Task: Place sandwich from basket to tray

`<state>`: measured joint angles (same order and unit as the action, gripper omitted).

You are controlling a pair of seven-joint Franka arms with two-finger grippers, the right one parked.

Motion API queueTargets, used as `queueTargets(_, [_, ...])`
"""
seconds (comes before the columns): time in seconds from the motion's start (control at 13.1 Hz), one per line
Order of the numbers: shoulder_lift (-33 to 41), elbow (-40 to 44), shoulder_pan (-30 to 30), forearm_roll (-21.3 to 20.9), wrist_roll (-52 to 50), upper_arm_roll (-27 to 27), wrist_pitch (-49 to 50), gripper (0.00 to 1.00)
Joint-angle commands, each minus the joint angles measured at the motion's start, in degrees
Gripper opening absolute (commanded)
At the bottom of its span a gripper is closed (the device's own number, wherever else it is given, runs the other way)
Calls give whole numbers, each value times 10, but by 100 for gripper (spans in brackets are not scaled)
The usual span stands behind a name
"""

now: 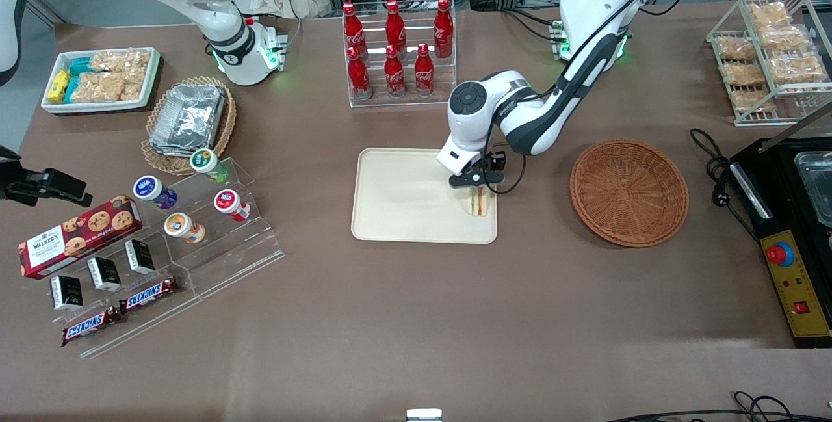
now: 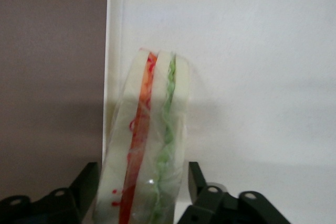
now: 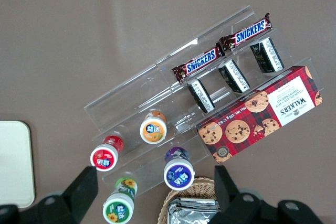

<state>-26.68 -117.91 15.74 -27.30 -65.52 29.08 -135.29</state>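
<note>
- the end effector [image 1: 479,192] of the left arm is over the tray [image 1: 403,201], near the tray's edge that faces the basket [image 1: 629,192].
- the sandwich [image 1: 479,202] stands on its edge on the tray, close to the corner that is nearer to the front camera and toward the working arm's end of the bench [image 1: 403,318].
- in the left wrist view the sandwich [image 2: 149,145] is between the two black fingers [image 2: 197,182], wrapped in clear film, with the orange-red layer and the green layer visible.
- the fingers are open about as wide as the sandwich; i cannot tell if they press it or only stand beside it.
- the tray [image 2: 252,77] in this view is pale, and its rim runs just beside the sandwich.
- the basket lies on the bench toward the working arm's end, well apart from the tray, and nothing is in it.
- a rack of red bottles [image 1: 398,45] stands farther from the front camera than the tray.
</note>
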Motion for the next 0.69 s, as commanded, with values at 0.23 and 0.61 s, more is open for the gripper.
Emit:
queueTargets(0.23, [78,175,-2,123,-15,-2,192,100])
queueTargets(0.61, [193,286,-1,223,8,-131,358,100])
